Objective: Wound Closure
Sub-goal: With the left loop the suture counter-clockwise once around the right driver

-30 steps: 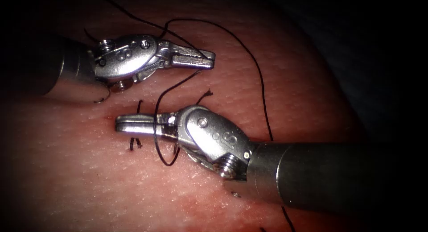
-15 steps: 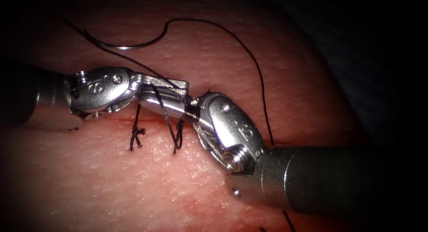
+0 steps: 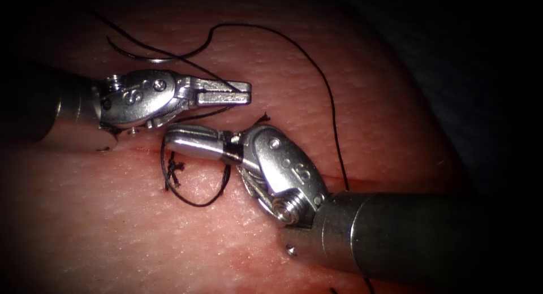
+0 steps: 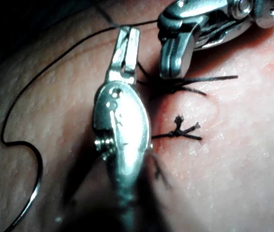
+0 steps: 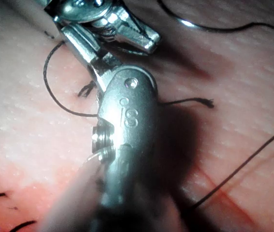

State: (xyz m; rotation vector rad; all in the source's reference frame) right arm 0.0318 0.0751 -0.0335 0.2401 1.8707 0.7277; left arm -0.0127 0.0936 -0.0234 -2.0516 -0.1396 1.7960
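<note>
— On the tissue [image 3: 283, 73], how far has the closure got?
— One knotted stitch [image 3: 172, 172] sits across the cut [image 3: 141, 151]; a loose loop of thread [image 3: 198, 202] lies beside it, not drawn tight.
— And the tools?
— The left tool [image 3: 226, 95] is clamped on thread, the right tool [image 3: 186, 140] on thread too, it seems. The needle [image 3: 155, 59] lies free toward the tissue's far edge, unheld.

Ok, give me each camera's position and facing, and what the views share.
Endoscope: above and in front of the tissue, looking down; left tool shut on the thread, right tool shut, thread looping off its tip, grip unclear.
Left wrist: along its own shaft at its jaws.
Right wrist: along its own shaft at its jaws.
Shared: the needle lying free on the tissue, tied stitch.
</note>
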